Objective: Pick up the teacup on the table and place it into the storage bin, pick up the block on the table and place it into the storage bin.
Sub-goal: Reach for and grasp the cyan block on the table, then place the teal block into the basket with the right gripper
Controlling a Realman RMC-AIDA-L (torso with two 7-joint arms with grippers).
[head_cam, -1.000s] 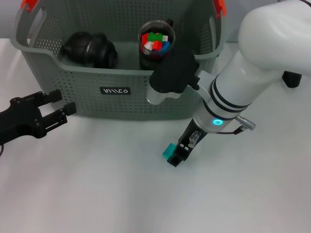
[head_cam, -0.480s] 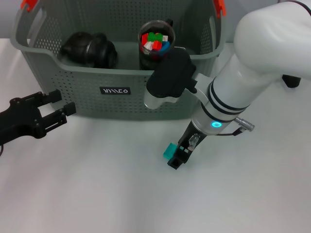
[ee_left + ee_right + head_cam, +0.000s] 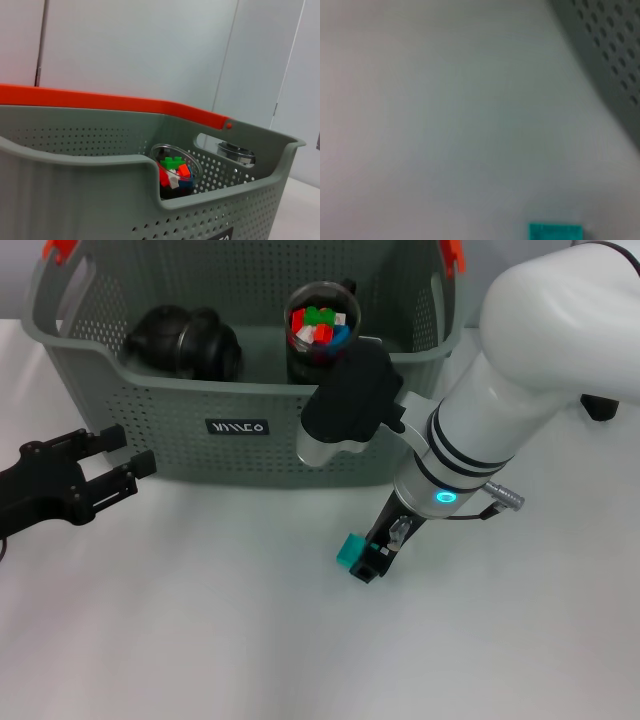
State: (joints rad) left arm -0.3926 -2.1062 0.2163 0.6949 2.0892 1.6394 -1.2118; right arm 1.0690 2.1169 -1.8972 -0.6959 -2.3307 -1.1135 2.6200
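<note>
Small teal block (image 3: 350,551) at right claw (image 3: 367,562), on white table (image 3: 230,630).

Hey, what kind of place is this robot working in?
Probably a lab or test bench, not a home: a bare white table, plain pale wall panels, and a grey storage bin staged with a small teal block for practice.

Storage bin (image 3: 150,445) wall just behind block (image 3: 350,551)

block (image 3: 555,232) cut off, blurred
</note>
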